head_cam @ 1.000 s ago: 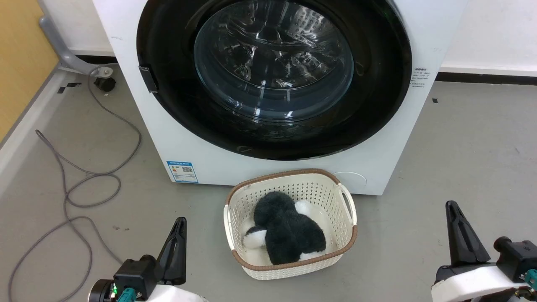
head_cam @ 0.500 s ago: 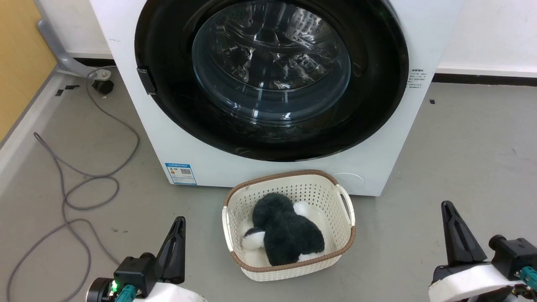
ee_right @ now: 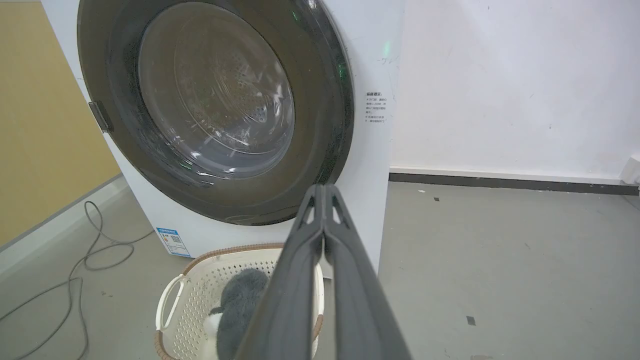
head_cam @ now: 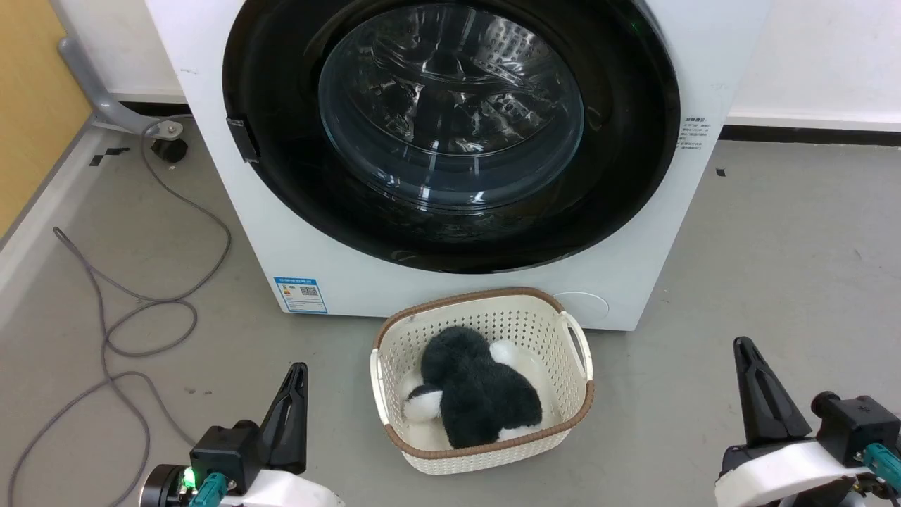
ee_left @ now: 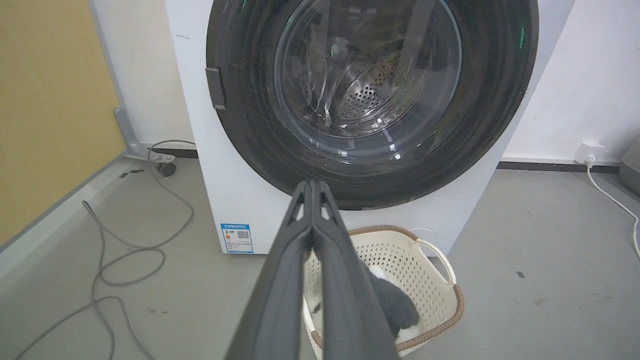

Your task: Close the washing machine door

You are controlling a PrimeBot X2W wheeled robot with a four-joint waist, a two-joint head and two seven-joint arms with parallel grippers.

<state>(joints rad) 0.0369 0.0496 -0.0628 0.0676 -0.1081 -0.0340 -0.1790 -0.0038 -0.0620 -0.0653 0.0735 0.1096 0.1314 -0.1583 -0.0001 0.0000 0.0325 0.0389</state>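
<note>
One cream basket [head_cam: 493, 324] just before the washing machine door [head_cam: 450, 127]

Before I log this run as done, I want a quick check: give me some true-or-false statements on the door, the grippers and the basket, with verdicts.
1. The washing machine door lies flush in the white machine front, not swung out. True.
2. The left gripper is open. False: its two fingers are pressed together.
3. The basket holds a dark and white plush toy. True.
4. The right gripper touches the door. False: it is shut on nothing and well above the floor, apart from the machine.
5. The basket stands beside the machine. False: it stands right in front, below the door.
</note>
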